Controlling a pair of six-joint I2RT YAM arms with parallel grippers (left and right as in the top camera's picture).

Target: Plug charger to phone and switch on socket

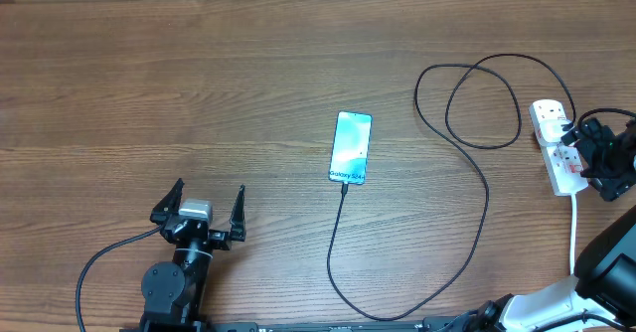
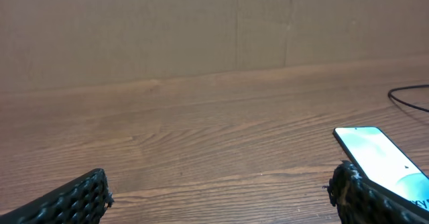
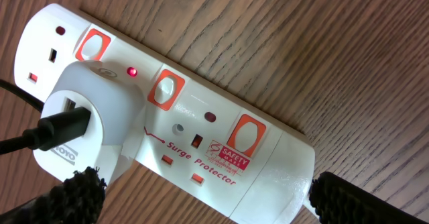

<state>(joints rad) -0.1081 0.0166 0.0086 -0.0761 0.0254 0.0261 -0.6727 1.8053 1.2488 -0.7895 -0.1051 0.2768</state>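
Note:
The phone [image 1: 350, 149] lies mid-table, its teal screen lit, "Galaxy" band at its near end. The black charger cable [image 1: 467, 213] runs from that near end, loops round the front and right, and ends at a white adapter [image 3: 80, 127] plugged into the white socket strip [image 1: 556, 145]. A small red light [image 3: 132, 72] glows on the strip beside the adapter. My right gripper [image 1: 586, 153] is open, just above the strip, one finger by the adapter, the other by its cord end [image 3: 201, 207]. My left gripper [image 1: 199, 205] is open and empty at the front left; the phone [image 2: 379, 153] shows beside its right finger.
The strip's white cord [image 1: 574, 228] runs toward the table's front right edge. The strip has orange-red rocker switches [image 3: 166, 90] and "Surge Protector" printed on it. A cardboard-coloured wall [image 2: 201, 29] bounds the table's far side.

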